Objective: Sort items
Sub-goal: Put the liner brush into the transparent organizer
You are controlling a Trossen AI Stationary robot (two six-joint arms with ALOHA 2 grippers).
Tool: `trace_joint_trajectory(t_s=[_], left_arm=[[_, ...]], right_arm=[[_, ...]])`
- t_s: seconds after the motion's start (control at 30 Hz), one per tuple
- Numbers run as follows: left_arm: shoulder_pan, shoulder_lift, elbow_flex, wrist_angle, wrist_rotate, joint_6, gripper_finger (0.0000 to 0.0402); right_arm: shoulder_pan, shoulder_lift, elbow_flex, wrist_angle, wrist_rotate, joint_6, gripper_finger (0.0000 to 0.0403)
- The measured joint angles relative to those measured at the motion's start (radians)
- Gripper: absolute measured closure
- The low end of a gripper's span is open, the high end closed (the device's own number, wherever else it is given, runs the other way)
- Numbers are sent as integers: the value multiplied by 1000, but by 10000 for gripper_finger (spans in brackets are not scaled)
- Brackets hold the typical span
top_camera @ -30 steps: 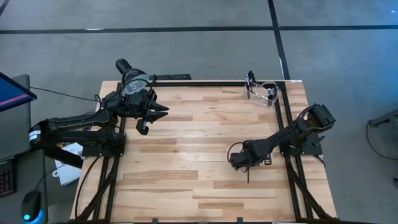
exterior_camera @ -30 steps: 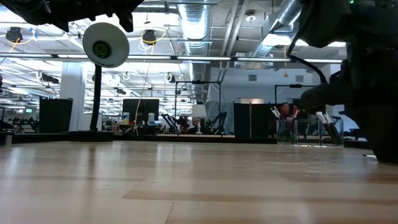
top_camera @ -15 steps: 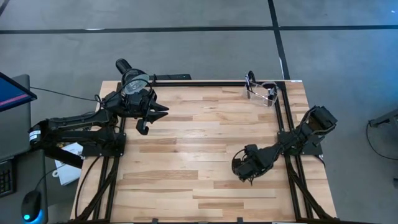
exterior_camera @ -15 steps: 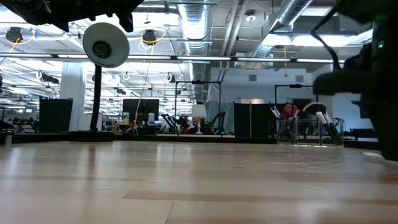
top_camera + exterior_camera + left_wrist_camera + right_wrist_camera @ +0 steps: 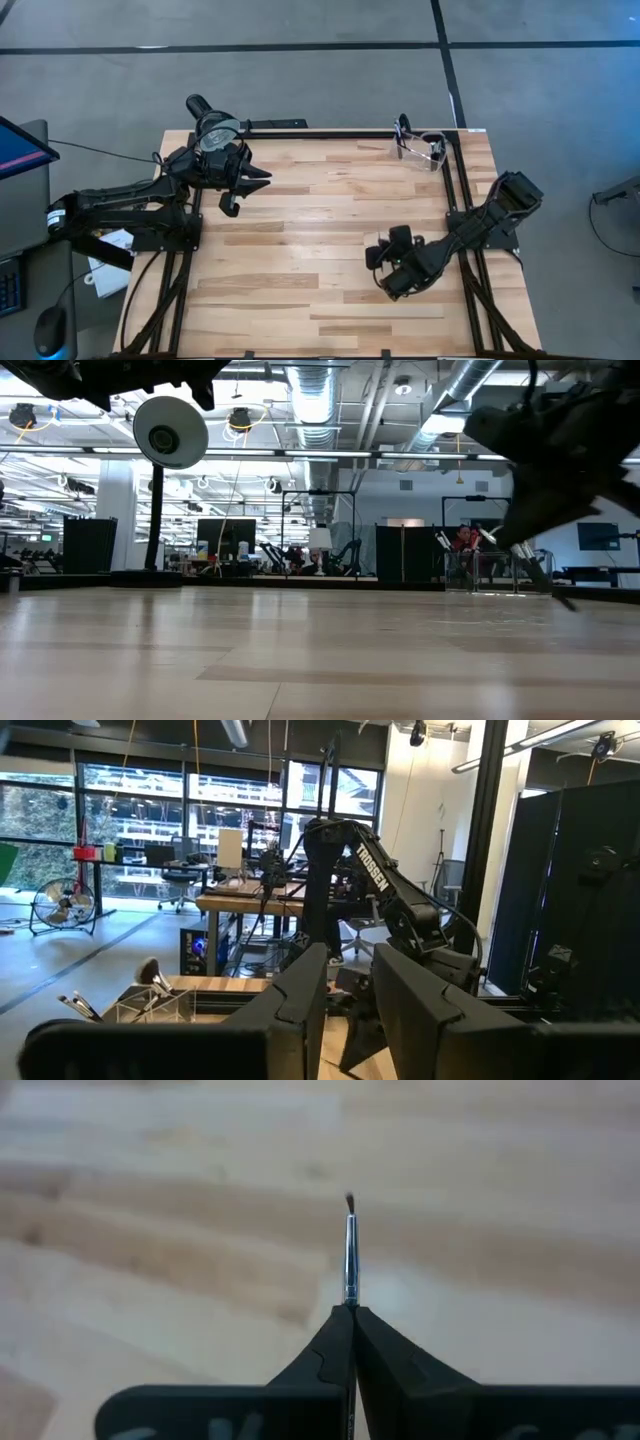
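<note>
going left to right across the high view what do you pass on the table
left gripper beside the black desk lamp at the far left corner → right gripper, shut on a slim brush → clear plastic container holding brushes at the far right corner, all over the wooden table.

Both arms are dark, jointed, with black cables looped along the links. White "TROSSEN" lettering marks the right arm's link, behind its blunt wedge-shaped fingers [image 5: 335, 1355].
</note>
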Motion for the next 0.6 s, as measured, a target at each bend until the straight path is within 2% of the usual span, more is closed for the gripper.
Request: trace_joint_trajectory(t_s=[0.17, 0.37, 0.5, 0.6], left_arm=[[0, 0, 0, 6, 0, 1, 318], [0, 0, 0, 6, 0, -2, 318], [0, 0, 0, 6, 0, 0, 318], [0, 0, 0, 6, 0, 0, 318]], right_arm=[[-84, 0, 0, 1, 119, -132, 403], [-245, -21, 0, -39, 240, -343, 403], [-347, -85, -1, -124, 342, -413, 403], [-413, -181, -47, -117, 401, -472, 403]])
